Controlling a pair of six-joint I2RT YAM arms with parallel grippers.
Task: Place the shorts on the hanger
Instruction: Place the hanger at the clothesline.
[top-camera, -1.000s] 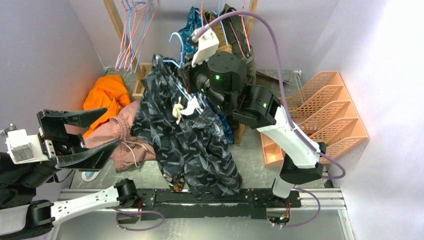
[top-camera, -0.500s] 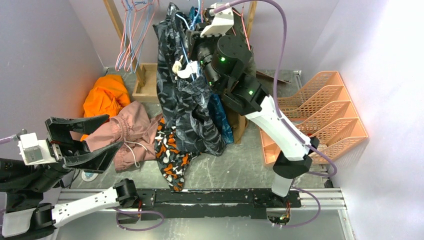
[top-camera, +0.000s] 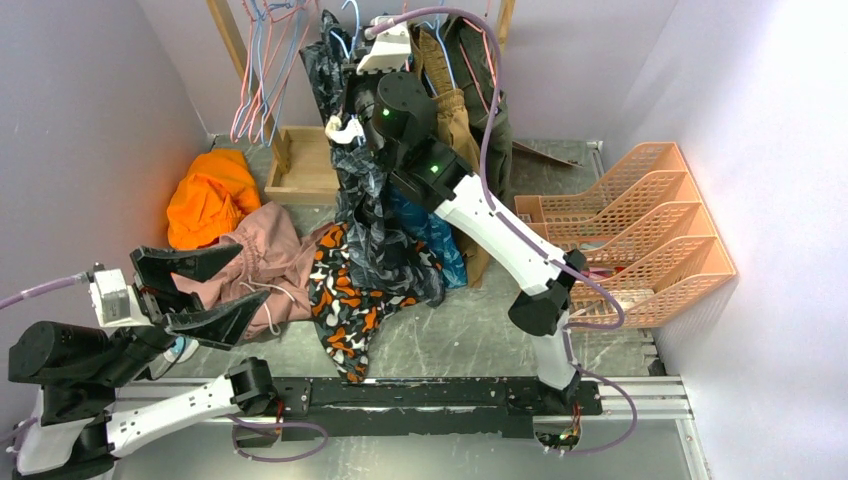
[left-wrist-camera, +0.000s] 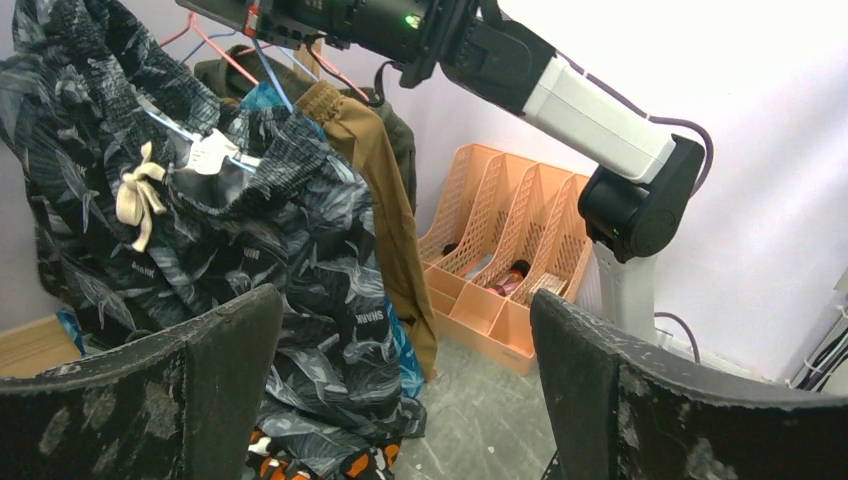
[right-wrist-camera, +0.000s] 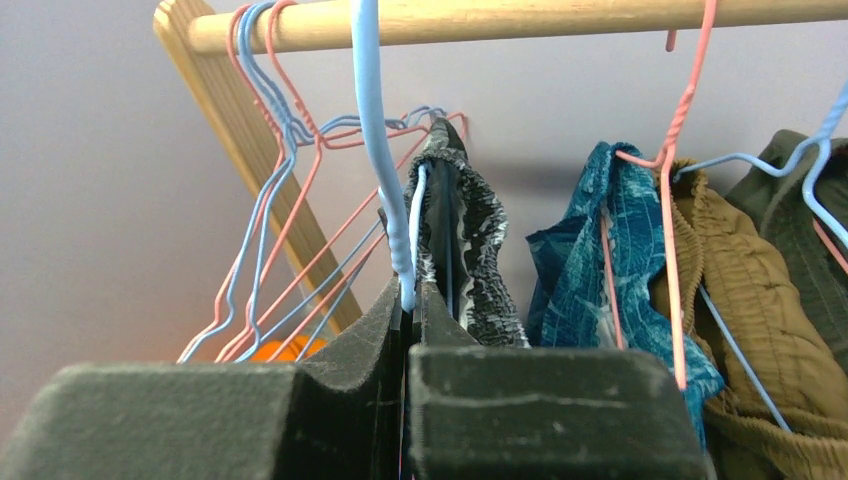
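With the right gripper (right-wrist-camera: 408, 305) clamped shut on the neck of the hanger (right-wrist-camera: 372, 130), the shorts (right-wrist-camera: 470, 230) hanging from it beside the wooden rail (right-wrist-camera: 520, 20), and the left gripper (left-wrist-camera: 405, 310) open and empty, releasing before the hook seats on the rail drops both.

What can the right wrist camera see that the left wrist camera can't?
Only the right wrist view: the wooden rail and, close up, the right gripper shut on the neck of the hanger. Only the left wrist view: the orange file racks, the cream drawstring and the open left gripper. Both: the shorts draped on that hanger.
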